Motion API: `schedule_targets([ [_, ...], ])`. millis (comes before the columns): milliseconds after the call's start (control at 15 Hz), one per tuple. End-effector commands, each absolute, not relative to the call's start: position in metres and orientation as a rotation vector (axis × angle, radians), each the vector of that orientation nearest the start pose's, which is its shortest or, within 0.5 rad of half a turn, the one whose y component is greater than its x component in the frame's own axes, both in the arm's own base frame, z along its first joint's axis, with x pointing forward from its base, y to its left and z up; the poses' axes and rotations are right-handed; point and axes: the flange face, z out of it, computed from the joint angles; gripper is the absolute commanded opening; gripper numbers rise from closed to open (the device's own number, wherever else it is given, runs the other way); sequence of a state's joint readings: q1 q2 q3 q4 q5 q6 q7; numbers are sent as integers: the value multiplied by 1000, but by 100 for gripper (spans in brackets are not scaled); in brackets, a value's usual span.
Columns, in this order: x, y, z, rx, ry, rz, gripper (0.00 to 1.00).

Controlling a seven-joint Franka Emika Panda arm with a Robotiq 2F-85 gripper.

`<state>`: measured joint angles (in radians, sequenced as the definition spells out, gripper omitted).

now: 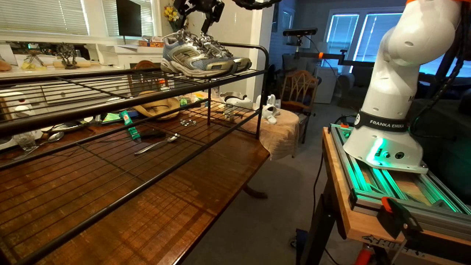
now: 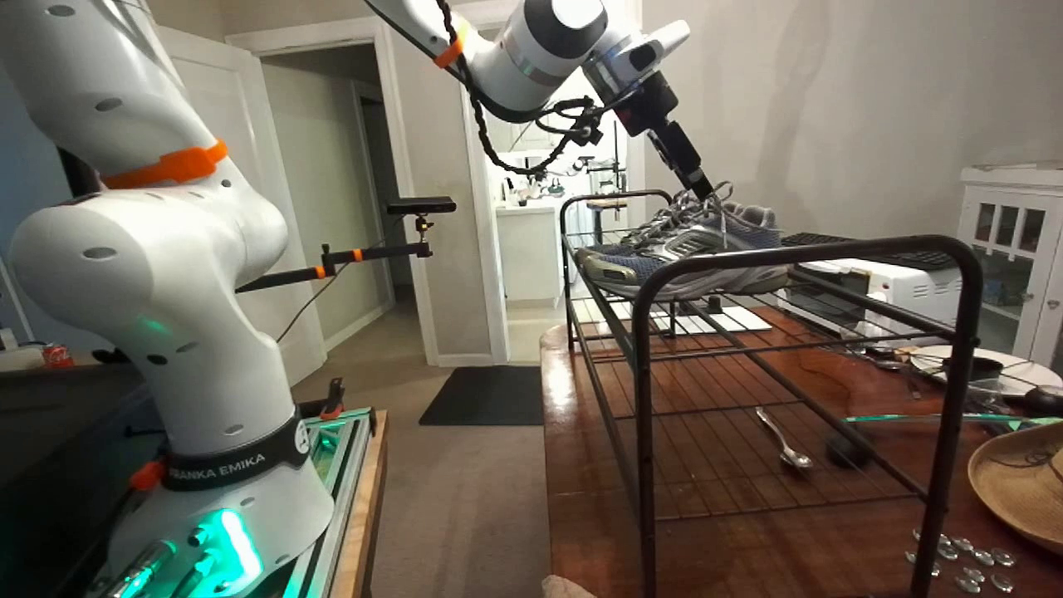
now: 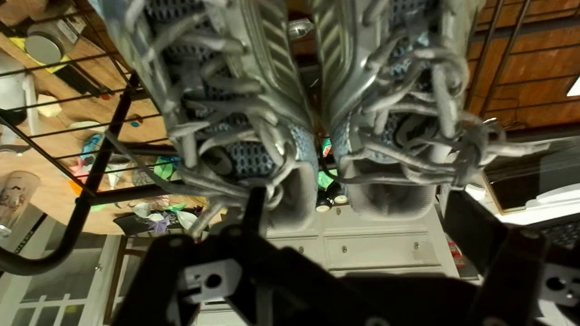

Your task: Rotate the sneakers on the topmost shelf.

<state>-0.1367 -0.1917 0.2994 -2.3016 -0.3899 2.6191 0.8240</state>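
Note:
The sneakers, a silvery-grey pair with loose grey laces, sit upright side by side on the topmost shelf in both exterior views (image 1: 198, 60) (image 2: 706, 245). The black wire topmost shelf shows its tubular frame (image 1: 147, 98) (image 2: 805, 252). My gripper (image 1: 193, 26) (image 2: 704, 189) points down at the laces and heel openings. In the wrist view the gripper (image 3: 357, 199) is open, its fingers wide apart. One fingertip overlaps the left sneaker's (image 3: 244, 113) laces; the other is by the lace knot beside the right sneaker (image 3: 385, 104). I cannot tell whether they touch. Nothing is held.
The rack's end frame rises beside the sneakers' toes in an exterior view. Below, a brown wooden table (image 1: 220, 169) bears a spoon (image 2: 782, 440), a straw hat (image 2: 1017, 477) and a white toaster oven (image 2: 901, 291). White drawers (image 3: 376, 249) stand beyond.

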Motion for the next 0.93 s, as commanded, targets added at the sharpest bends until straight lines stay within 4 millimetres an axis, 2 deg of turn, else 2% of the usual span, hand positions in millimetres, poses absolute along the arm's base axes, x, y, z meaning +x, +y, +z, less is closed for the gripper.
schedule_targets([
  [0, 536, 100, 469, -3043, 415, -911, 100],
  [467, 554, 106, 496, -3039, 297, -971, 100],
  [600, 557, 103, 494, -3070, 275, -969, 100],
  [867, 562, 88, 477, -3189, 191, -929, 100],
])
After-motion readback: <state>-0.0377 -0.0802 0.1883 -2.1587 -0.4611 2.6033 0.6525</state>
